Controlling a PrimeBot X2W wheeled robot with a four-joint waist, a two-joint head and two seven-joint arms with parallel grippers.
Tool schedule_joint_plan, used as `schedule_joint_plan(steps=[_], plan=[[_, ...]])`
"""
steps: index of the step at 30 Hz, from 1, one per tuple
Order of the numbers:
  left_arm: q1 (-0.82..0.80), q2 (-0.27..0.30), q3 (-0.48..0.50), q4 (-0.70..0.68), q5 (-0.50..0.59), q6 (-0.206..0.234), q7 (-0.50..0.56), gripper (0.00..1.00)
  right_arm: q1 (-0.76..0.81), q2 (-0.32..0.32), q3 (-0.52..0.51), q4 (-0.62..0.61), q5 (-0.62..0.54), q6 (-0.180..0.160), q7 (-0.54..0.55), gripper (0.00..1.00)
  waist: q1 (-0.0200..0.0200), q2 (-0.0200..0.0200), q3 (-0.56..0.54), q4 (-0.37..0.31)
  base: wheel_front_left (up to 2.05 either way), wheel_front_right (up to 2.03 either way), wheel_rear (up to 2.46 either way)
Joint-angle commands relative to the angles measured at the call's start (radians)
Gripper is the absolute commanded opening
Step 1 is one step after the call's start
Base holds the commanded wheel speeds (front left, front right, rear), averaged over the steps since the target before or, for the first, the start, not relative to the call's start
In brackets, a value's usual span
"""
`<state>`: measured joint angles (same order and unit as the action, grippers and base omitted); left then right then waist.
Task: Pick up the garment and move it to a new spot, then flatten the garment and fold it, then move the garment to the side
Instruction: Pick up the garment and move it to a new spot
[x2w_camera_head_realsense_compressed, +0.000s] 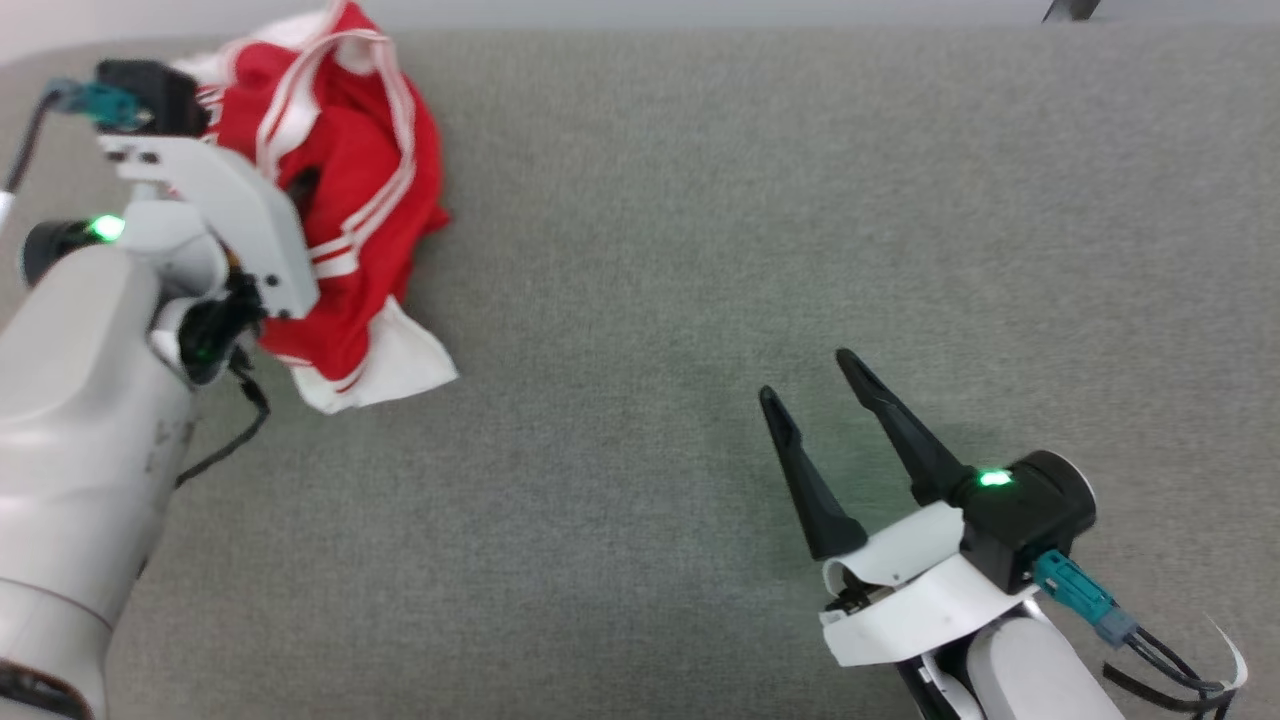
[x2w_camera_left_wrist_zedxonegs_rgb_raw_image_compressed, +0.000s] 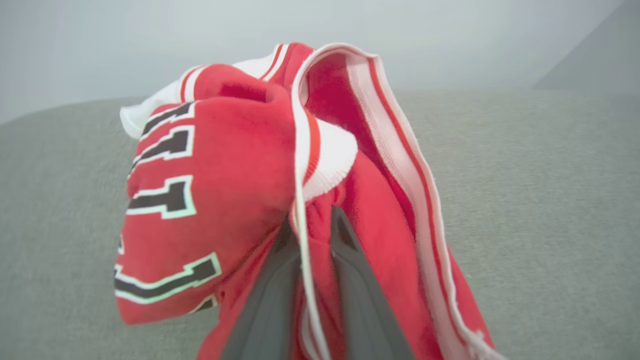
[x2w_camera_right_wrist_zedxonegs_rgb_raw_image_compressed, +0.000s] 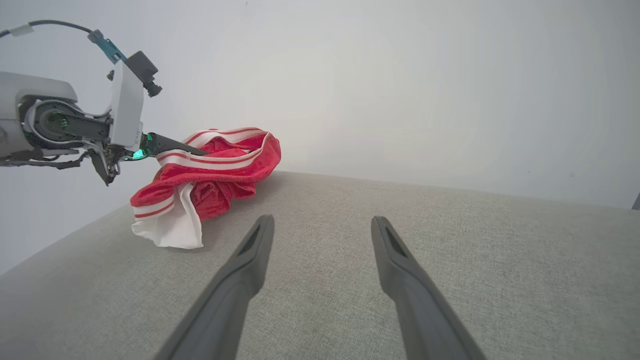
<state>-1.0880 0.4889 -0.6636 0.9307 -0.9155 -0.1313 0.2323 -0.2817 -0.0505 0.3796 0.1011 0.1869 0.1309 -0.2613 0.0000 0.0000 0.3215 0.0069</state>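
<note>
The garment (x2w_camera_head_realsense_compressed: 345, 190) lies in the upper left of the head view. It is bunched into a crumpled red mass, with white-striped trim looping over its top and a white sleeve (x2w_camera_head_realsense_compressed: 400, 365) spilling from its lower edge onto the grey fabric surface (x2w_camera_head_realsense_compressed: 750, 180). The left gripper (x2w_camera_left_wrist_zedxonegs_rgb_raw_image_compressed: 311, 222) is clamped on the garment: in the left wrist view its two dark fingers run close together, with a fold of red cloth and a trim edge pinched between them. Black white-edged lettering (x2w_camera_left_wrist_zedxonegs_rgb_raw_image_compressed: 167, 200) shows at the left of that view. In the right wrist view the bundle's upper part is held raised while the sleeve touches the surface. The right gripper (x2w_camera_head_realsense_compressed: 806, 374) is at the lower right of the head view, its fingers spread wide and holding nothing, well apart from the garment.
</note>
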Motion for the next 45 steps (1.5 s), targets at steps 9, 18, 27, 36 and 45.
schedule_joint_plan(steps=[9,18,27,36,45], plan=[[-0.103,-0.02,-0.23,-0.194,0.002,0.002,-0.089,0.0,0.055,0.001,-0.083,-0.039,0.034,0.0,-0.005,1.0,0.0,0.0,-0.064,-0.128,0.0,0.0,0.0],[-0.241,-0.06,-0.586,-0.438,0.023,0.002,-0.202,0.0,0.07,0.001,-0.149,-0.08,0.08,0.0,-0.005,1.0,0.0,0.0,-0.02,-0.248,0.0,0.0,0.0],[-0.1,0.01,-0.614,-0.666,0.359,0.002,-0.024,0.0,0.074,0.001,-0.149,-0.104,0.122,0.0,-0.003,1.0,0.0,0.0,0.026,-0.328,0.0,0.0,0.0],[-0.072,0.077,-0.617,-0.584,0.411,0.002,0.004,0.0,0.077,0.001,-0.146,-0.104,0.143,0.0,-0.004,1.0,0.0,0.0,0.042,-0.331,0.0,0.0,0.0],[-0.034,0.049,-0.618,-0.472,0.38,0.002,0.045,0.0,0.056,0.001,-0.139,-0.099,0.132,0.0,-0.003,1.0,0.0,0.0,0.037,-0.315,0.0,0.0,0.0]])
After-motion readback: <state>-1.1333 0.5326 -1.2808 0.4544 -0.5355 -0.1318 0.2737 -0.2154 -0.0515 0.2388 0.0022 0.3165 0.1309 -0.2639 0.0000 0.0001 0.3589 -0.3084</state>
